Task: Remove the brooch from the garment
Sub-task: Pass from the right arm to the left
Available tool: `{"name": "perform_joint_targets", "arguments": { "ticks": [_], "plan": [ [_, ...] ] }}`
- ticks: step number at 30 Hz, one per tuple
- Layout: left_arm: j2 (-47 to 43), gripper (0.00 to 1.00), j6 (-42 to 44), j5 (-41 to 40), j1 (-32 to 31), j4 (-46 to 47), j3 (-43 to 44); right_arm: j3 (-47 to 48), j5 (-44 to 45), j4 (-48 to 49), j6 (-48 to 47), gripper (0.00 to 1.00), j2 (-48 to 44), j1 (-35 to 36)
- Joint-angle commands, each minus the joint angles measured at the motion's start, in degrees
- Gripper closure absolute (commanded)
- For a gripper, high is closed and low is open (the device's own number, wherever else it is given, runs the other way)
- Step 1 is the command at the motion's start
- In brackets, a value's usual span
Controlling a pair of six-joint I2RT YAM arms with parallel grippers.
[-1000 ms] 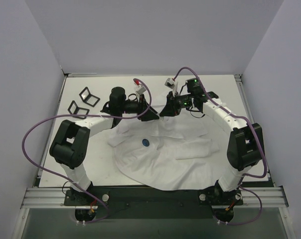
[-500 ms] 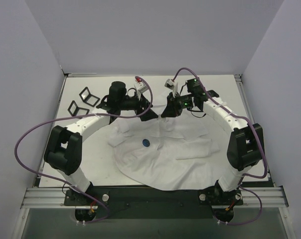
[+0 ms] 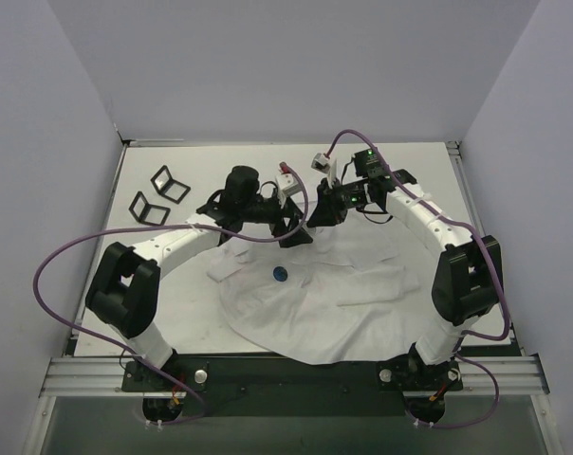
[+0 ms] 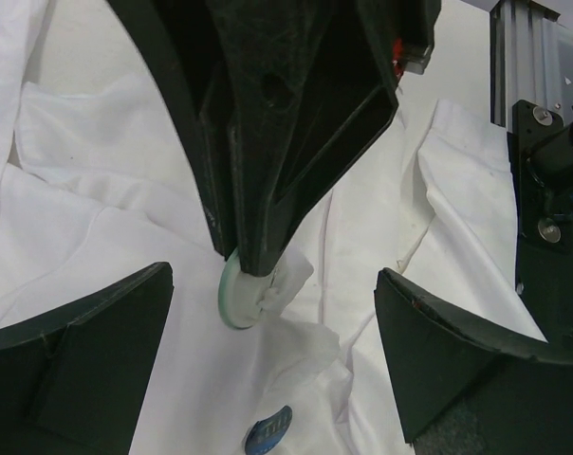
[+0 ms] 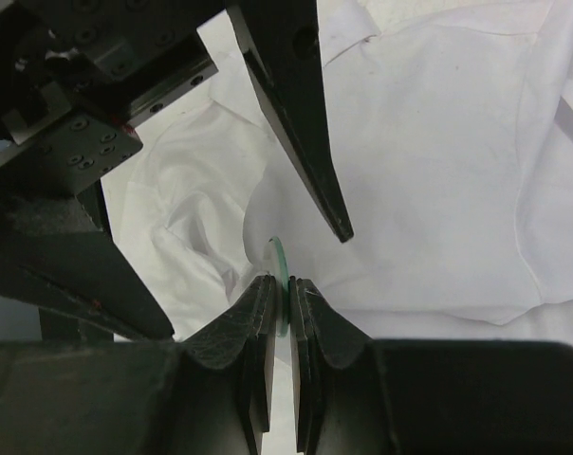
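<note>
Top view: the left end effector (image 3: 292, 233) has swung in from the left. It now stands just beside the right end effector (image 3: 318, 212), above the far part of the garment (image 3: 343, 313), which is spread on the tabletop (image 3: 177, 284). Left wrist view: its jaws, half closed a second ago, now stand wide apart and hold nothing. The brooch (image 4: 231, 296), taken to be the pale green disc, lies between them with cloth still clinging to it. A blue oval item (image 4: 268, 431) lies lower on the cloth. Right wrist view: the right end effector is clamped on the brooch's edge, and one left finger (image 5: 305, 123) hangs close above. Judgement: the left has let go to regrip the cloth nearer the brooch, so the removal is not yet done.
</note>
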Motion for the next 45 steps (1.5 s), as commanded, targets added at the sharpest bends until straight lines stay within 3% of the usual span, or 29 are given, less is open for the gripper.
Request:
{"name": "perform_joint_targets", "arguments": {
  "ticks": [1,9,27,37,45],
  "plan": [
    [-0.6,0.03,0.7,-2.2,-1.2,3.5,0.0,0.3,-4.4,-0.6,-1.6,1.00,-0.5,0.6],
    [-0.9,0.04,-1.9,-1.5,-0.8,7.7,-3.1,-0.2,-5.6,-0.4,-1.4,1.00,-1.5,0.6],
    [-1.1,0.35,-5.6,1.7,1.1,12.5,-6.1,-0.3,-7.6,-0.1,-0.5,1.00,-0.9,-0.5],
    [-0.8,0.38,-6.7,2.0,1.1,13.6,-6.5,-0.5,-7.3,0.8,0.0,1.00,-0.8,-0.4],
    [-0.6,0.51,-6.9,2.1,1.1,13.7,-6.6,-0.8,-6.6,1.0,0.0,1.00,-1.3,-0.4]
  ]
}}
